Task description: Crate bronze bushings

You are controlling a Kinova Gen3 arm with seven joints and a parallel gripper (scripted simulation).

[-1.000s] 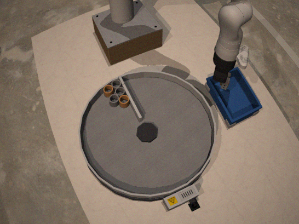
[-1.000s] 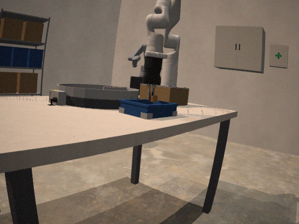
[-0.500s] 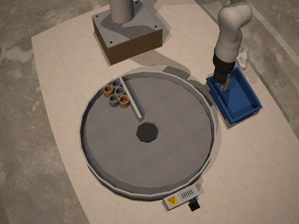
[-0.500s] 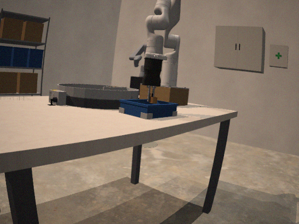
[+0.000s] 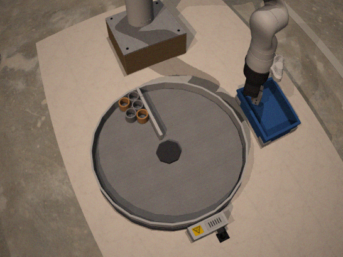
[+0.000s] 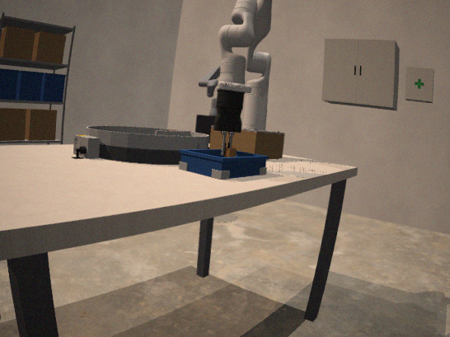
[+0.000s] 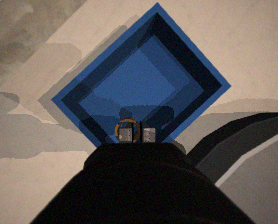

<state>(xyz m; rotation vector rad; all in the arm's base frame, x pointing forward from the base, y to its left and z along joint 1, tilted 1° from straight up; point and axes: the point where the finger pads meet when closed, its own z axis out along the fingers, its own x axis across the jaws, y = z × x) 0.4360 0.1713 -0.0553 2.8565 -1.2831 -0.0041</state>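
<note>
Clearly, wrist view shows gripped bronze ring (image 7: 120,123); top hides its rim.

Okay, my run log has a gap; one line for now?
gripper: shut on bronze bushing | over: crate | on turning table: two bronze

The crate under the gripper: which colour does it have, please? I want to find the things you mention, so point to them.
Blue (image 5: 274,107) (image 6: 202,166) (image 7: 127,75), best seen in the top view.

The place looked like a workshop or lab: bare concrete floor, plain walls, a shelf rack (image 6: 68,84) of boxes and bins. A wall cabinet (image 6: 360,73) hung beside a green-cross first-aid box (image 6: 419,85), beyond the surface's (image 5: 276,202) (image 6: 136,190) (image 7: 30,197) far edge.
</note>
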